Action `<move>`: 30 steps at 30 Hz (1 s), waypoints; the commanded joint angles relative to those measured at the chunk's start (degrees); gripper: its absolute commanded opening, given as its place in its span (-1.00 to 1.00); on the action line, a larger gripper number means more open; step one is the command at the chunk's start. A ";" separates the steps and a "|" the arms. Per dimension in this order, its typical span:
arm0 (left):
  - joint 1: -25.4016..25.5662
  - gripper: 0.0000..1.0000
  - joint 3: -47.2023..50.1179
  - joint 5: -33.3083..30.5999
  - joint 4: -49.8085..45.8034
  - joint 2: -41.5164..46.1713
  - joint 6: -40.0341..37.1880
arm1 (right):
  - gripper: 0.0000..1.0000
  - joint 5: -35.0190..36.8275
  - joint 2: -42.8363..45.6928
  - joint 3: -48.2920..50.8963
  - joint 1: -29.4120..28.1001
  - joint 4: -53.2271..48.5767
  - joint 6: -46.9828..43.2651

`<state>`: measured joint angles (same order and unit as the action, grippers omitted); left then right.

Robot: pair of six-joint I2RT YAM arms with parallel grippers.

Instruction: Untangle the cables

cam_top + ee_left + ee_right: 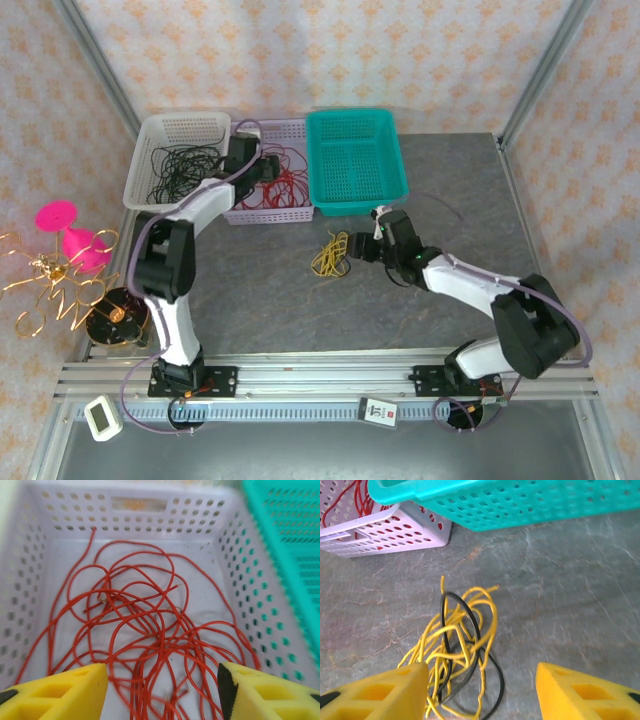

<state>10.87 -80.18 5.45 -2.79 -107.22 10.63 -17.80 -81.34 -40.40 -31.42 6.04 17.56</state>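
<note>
Red cables (145, 625) lie in loose loops on the floor of the lavender basket (240, 595); my left gripper (162, 690) hangs open just above them, holding nothing. From above, the red cables (288, 180) show beside the left gripper (250, 160). A yellow cable bundle (455, 645), with one black wire (470, 625) looped through it, lies on the grey table. My right gripper (482, 692) stands open just beside its right edge, touching nothing. In the top view the yellow bundle (330, 255) sits just left of the right gripper (365, 245).
A white basket (150, 130) with thin black wires (180, 165) stands at the back left, and a teal basket (355, 155) at the back right of the lavender one (290, 128). Off the table's left edge are a golden curly wire ornament (45, 285) and pink objects (75, 235).
</note>
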 commanded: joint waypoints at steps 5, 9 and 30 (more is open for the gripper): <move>1.48 0.25 14.09 0.15 0.77 20.13 1.03 | -0.01 2.46 -9.94 -6.91 0.46 2.17 -8.74; 4.58 0.16 23.07 2.56 1.63 28.51 2.17 | -0.15 1.88 -12.90 -6.91 0.74 4.20 -10.00; 21.06 -0.07 31.47 32.81 12.81 20.26 -7.27 | -0.81 -9.36 2.34 5.52 -0.60 9.00 -12.41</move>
<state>31.90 -46.04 31.81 6.00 -84.42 8.23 -24.75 -82.06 -35.57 -31.77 13.54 6.94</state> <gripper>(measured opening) 0.470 0.094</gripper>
